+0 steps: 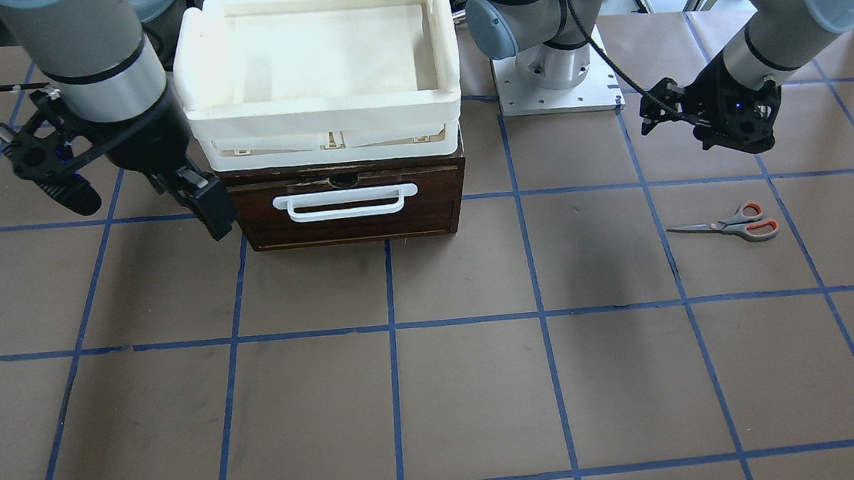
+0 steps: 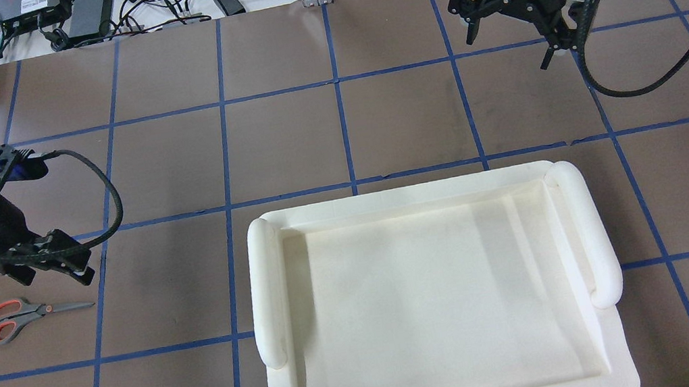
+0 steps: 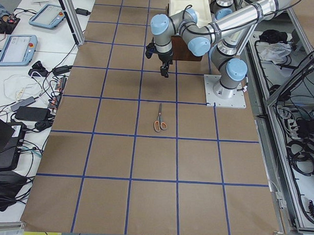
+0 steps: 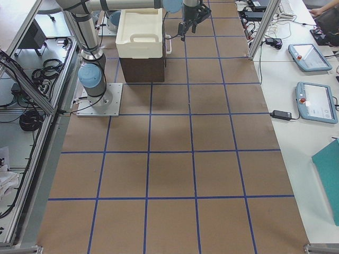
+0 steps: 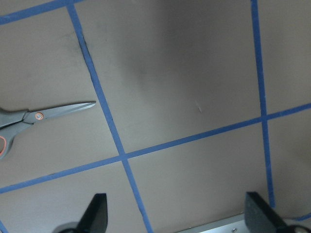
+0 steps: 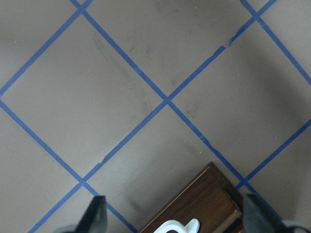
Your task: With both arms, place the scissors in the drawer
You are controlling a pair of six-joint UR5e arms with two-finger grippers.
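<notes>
The scissors (image 1: 731, 225) lie flat on the brown table, blades pointing toward the drawer side; they also show in the overhead view (image 2: 28, 316) and at the left edge of the left wrist view (image 5: 29, 119). My left gripper (image 2: 48, 265) hangs open and empty above the table, just beyond the scissors. The dark wooden drawer (image 1: 352, 227) is closed, and its white bar handle (image 1: 346, 201) faces the table's middle. My right gripper (image 1: 146, 206) is open and empty beside the drawer's front corner. The right wrist view shows that corner (image 6: 204, 199).
A white foam tray (image 1: 317, 48) sits on top of the drawer box and hides it in the overhead view (image 2: 435, 296). The left arm's base plate (image 1: 556, 85) stands beside the box. Blue tape lines grid the table.
</notes>
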